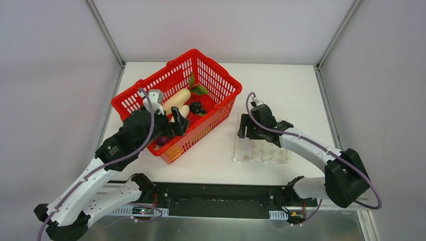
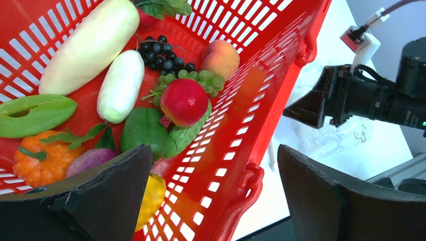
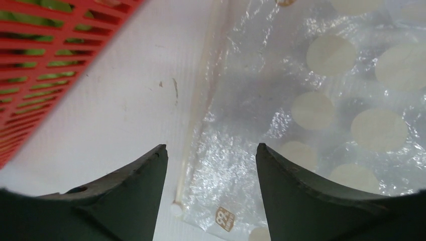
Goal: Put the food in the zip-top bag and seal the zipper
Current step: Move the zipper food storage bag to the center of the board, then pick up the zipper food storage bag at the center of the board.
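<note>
The food lies in the red basket (image 2: 281,50): a red fruit (image 2: 183,100), a green pepper (image 2: 143,130), an orange pumpkin (image 2: 42,158), a purple onion (image 2: 90,159), a peach (image 2: 221,57), grapes (image 2: 166,52) and a yellow piece (image 2: 150,198). My left gripper (image 2: 216,165) (image 1: 174,126) is open and straddles the basket's near right wall, one finger beside the yellow piece. The zip-top bag (image 3: 326,100) (image 1: 261,150) lies flat on the table. My right gripper (image 3: 211,153) (image 1: 248,128) hangs open over the bag's left edge, with the zipper (image 3: 193,130) between its fingers.
Two long white radishes (image 2: 90,42) and a flat green piece (image 2: 32,113) also lie in the basket. The basket's wall (image 3: 45,50) stands close to the left of the bag. The enclosure's white walls rise behind and to both sides.
</note>
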You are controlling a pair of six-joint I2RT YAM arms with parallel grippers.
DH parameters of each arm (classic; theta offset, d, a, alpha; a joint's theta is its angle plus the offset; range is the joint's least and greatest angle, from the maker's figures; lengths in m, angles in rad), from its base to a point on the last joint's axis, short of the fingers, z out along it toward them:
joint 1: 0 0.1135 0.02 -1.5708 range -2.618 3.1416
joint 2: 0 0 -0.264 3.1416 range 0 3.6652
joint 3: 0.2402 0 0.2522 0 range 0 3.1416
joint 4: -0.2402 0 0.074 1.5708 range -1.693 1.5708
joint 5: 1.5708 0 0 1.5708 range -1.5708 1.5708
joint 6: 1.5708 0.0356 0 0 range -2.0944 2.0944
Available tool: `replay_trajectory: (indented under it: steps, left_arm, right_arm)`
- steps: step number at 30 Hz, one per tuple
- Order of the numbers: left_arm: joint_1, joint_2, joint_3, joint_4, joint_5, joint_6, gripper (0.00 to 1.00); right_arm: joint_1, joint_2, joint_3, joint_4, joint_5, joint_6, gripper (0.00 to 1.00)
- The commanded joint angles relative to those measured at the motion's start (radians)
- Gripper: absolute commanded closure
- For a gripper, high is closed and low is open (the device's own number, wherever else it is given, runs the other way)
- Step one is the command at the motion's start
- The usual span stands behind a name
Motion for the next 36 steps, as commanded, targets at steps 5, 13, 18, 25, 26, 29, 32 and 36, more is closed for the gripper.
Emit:
replay_trajectory:
  steps: [5, 13, 18, 25, 26, 29, 32, 36]
  left_arm:
    - [0.004, -0.055, -0.001, 0.001, 0.002, 0.018, 0.01]
    - [0.004, -0.077, 0.005, -0.008, -0.01, 0.022, 0.01]
    - [0.004, -0.051, 0.03, -0.029, 0.018, 0.034, 0.01]
    - [0.003, -0.032, 0.064, -0.042, 0.085, 0.037, 0.01]
    - [0.003, -0.029, 0.069, -0.044, 0.092, 0.039, 0.01]
    - [0.002, -0.022, 0.084, -0.048, 0.127, 0.045, 0.02]
    - [-0.001, -0.008, 0.103, -0.049, 0.166, 0.049, 0.03]
    - [-0.024, 0.026, 0.134, -0.028, 0.27, 0.068, 0.07]
  right_arm:
    - [0.131, 0.133, 0.1, 0.048, 0.306, 0.211, 0.32]
    - [0.232, 0.221, 0.051, 0.114, 0.485, 0.3, 0.43]
    - [0.262, 0.287, 0.047, 0.137, 0.501, 0.301, 0.48]
    - [0.276, 0.306, 0.045, 0.126, 0.525, 0.317, 0.66]
    - [0.276, 0.3, 0.044, 0.125, 0.52, 0.316, 0.69]
    - [0.275, 0.269, 0.044, 0.114, 0.51, 0.316, 0.76]
    - [0.275, 0.219, 0.027, 0.134, 0.479, 0.3, 0.79]
    - [0.264, 0.153, -0.005, 0.179, 0.392, 0.274, 0.92]
